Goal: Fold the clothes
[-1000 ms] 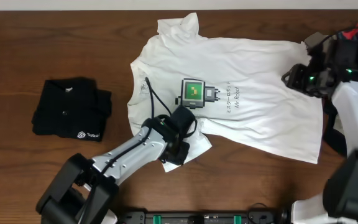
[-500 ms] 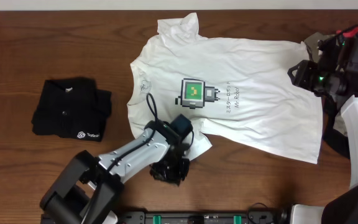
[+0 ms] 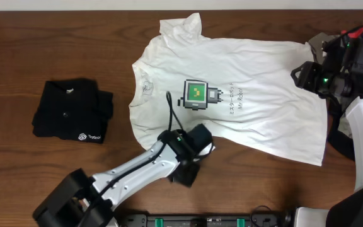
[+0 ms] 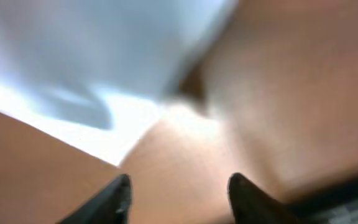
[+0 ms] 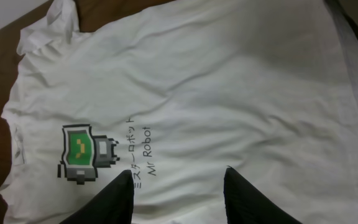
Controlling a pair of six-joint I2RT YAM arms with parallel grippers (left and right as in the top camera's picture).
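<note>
1. White T-shirt (image 3: 257,94) lies spread flat on the wooden table (image 3: 43,38), print side up. In the overhead view it fills the centre to the right of the frame, with the collar (image 3: 145,85) toward the left and the hem toward the right.
2. Robot print (image 3: 197,94) with a green screen sits mid-chest, with black lettering (image 3: 232,99) just right of it.
3. One sleeve (image 3: 181,26) points to the top of the frame. The other is at lower centre, partly under the left arm.
4. Left gripper (image 4: 176,202): the wrist view is blurred, but the fingertips stand apart with nothing between them, so the jaws are parted and empty. Bare wood is below and a white fabric edge shows in the upper left of that view.
5. Right gripper (image 5: 178,199): the fingers are spread and hold nothing. It hovers over the shirt body, at the hem side in the right of the overhead frame.
6. Folded black garment (image 3: 71,110) with a small white logo lies at the left of the frame, well apart from the shirt.
</note>
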